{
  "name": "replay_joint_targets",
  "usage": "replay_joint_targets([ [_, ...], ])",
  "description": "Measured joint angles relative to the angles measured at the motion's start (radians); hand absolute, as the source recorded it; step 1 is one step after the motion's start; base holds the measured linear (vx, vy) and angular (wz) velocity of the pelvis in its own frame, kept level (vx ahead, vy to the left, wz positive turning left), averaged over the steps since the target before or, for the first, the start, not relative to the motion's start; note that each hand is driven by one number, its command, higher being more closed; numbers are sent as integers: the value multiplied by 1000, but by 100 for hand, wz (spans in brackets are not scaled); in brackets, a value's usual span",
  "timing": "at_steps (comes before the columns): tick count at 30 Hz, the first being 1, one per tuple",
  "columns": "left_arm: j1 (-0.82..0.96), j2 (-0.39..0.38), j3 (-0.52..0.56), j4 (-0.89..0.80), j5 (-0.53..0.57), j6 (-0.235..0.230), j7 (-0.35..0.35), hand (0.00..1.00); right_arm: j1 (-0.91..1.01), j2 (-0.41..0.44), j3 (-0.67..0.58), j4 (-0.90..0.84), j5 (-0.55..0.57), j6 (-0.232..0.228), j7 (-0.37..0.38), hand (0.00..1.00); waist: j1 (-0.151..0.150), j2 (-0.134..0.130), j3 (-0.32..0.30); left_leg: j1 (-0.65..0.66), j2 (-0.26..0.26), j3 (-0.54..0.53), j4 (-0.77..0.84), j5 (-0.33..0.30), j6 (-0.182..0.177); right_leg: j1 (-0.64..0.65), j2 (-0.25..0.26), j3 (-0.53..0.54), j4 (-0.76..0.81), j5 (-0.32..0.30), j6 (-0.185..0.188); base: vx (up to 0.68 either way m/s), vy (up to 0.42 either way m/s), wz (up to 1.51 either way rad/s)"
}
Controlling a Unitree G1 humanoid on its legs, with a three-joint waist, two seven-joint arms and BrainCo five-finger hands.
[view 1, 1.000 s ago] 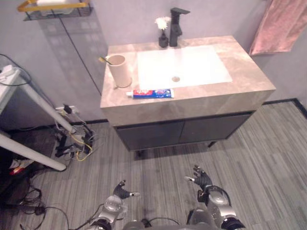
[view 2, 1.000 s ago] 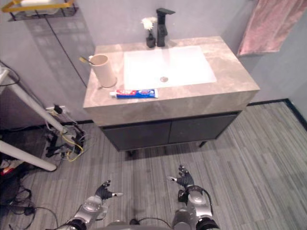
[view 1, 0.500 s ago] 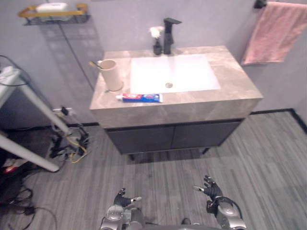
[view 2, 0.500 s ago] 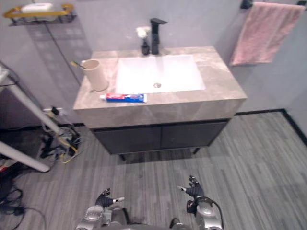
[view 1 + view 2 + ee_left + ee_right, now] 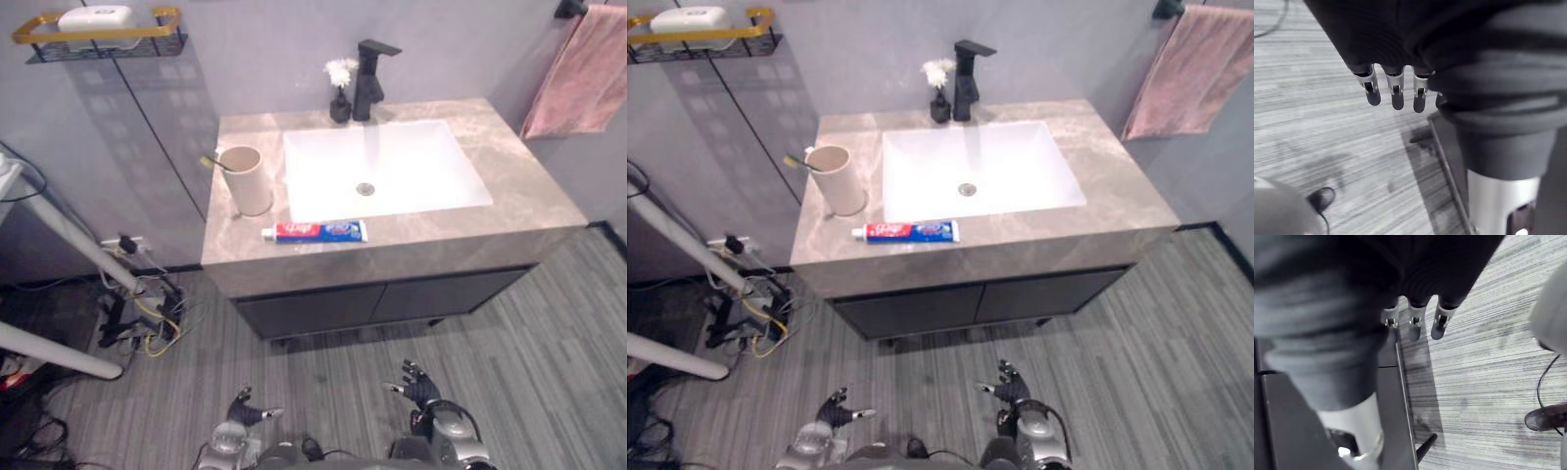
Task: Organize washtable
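On the marble tabletop (image 5: 529, 196) I see the toothpaste tube (image 5: 315, 231) lying at the front edge, cup (image 5: 245, 179) beside the sink (image 5: 382, 166); left robot hand (image 5: 242, 411) and right robot hand (image 5: 419, 387) hang spread, empty, above the floor (image 5: 549, 343).

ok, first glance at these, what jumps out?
The red-and-blue toothpaste tube lies flat near the marble counter's front edge, before the white basin. Left of the basin a beige cup holds a toothbrush; a pink towel hangs on the right wall. The left hand and right hand hang open, low over the floor.
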Motion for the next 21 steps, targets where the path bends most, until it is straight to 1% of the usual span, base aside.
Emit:
replay_joint_targets([
  [1, -14, -3, -4, -11, -1, -3, 1, 0, 0, 0, 0, -4, 0, 0, -1, 0, -2, 1, 6, 15, 3, -13, -1, 0, 0, -13, -5, -24, -19, -21, -10, 221, -97, 34],
  [3, -38, -6, -3, -35, -2, -6, 3, 0, 0, -1, -1, -5, 0, -1, -2, 0, -4, -6, 8, 29, 5, -33, -1, 0, -1, -22, -13, -36, -114, -24, -14, 210, -160, 41],
  [4, -50, -11, -4, -38, -3, -6, 6, 0, -1, -5, -4, -5, 1, -1, -3, 0, -4, -4, 9, 26, 12, -59, 3, 1, -4, -17, -8, -29, -230, -20, -14, 192, -247, 59],
  [5, -58, -16, -8, -40, -3, -8, 13, 0, -1, -7, -10, -2, 1, -1, -6, 0, -5, -12, 11, 22, 18, -85, 10, 4, -23, 12, 4, -4, -402, 9, -9, 185, -262, 61],
  [6, -58, -4, -8, -40, -3, -11, 19, 0, 3, -5, -13, 6, 1, -4, -7, 0, -2, -22, 11, 22, 11, -99, 9, 6, -47, 21, 5, 10, -467, 83, -3, 189, -286, 67],
  [7, -56, 8, -8, -37, -2, -13, 19, 0, 4, 4, -29, 46, -1, -8, -7, 0, -2, -54, 15, 33, -7, -137, 6, -8, -79, 32, -17, 26, -513, 186, 45, 164, -250, 49],
  [8, -52, 5, -6, -31, -2, -14, 20, 0, -1, 3, -45, 78, -2, -6, -9, 0, -1, -54, 13, 39, -2, -151, -2, -17, -95, 54, -14, 22, -527, 154, 77, 250, -374, 49],
  [9, -35, -11, 4, -9, -2, -13, 20, 0, -22, -10, -77, 143, -14, 0, -14, 0, 1, -26, 12, 31, 35, -166, -11, -12, -117, 97, 20, -7, -611, 156, 48, 188, -292, 30],
  [10, -23, -20, 7, 12, -2, -12, 18, 0, -22, -17, -98, 170, -32, 2, -19, 0, 2, -13, 11, 29, 58, -176, -13, -9, -128, 134, 49, -32, -678, 179, 38, 187, -321, 24],
  [11, -10, -25, 11, 22, -2, -10, 17, 0, -19, -20, -105, 187, -44, 3, -20, 0, 0, -8, 9, 32, 69, -180, -15, -10, -135, 161, 72, -44, -722, 196, 30, 117, -226, 10],
  [12, 12, -32, 35, 36, -2, -5, 13, 0, -5, -20, -135, 208, -61, 7, -21, 0, 2, -8, 6, 48, 97, -182, -17, -12, -156, 210, 109, -52, -795, 223, 16, 127, -246, -4],
  [13, 32, -32, 54, 47, 0, -1, 2, 0, 4, -22, -162, 230, -81, 7, -21, 0, 4, -16, 2, 58, 115, -182, -19, -15, -166, 240, 134, -55, -841, 237, 4, 93, -164, -9],
  [15, 44, -32, 69, 53, 8, 0, -6, 0, 20, -31, -207, 246, -89, 8, -21, 0, 4, -25, -5, 59, 128, -184, -20, -14, -175, 257, 150, -62, -874, 249, -6, 47, -70, 1],
  [18, 38, -33, 83, 58, 20, 0, -22, 0, 50, -51, -256, 274, -89, 10, -22, 0, 0, -21, -7, 61, 124, -201, -22, -13, -175, 278, 148, -80, -895, 257, -6, 7, 12, 15],
  [21, 30, -27, 85, 58, 22, 0, -24, 0, 93, -41, -294, 275, -91, 30, -20, 0, 0, -20, -10, 60, 108, -214, -27, -14, -175, 288, 139, -93, -895, 260, -2, -34, 53, 13],
])
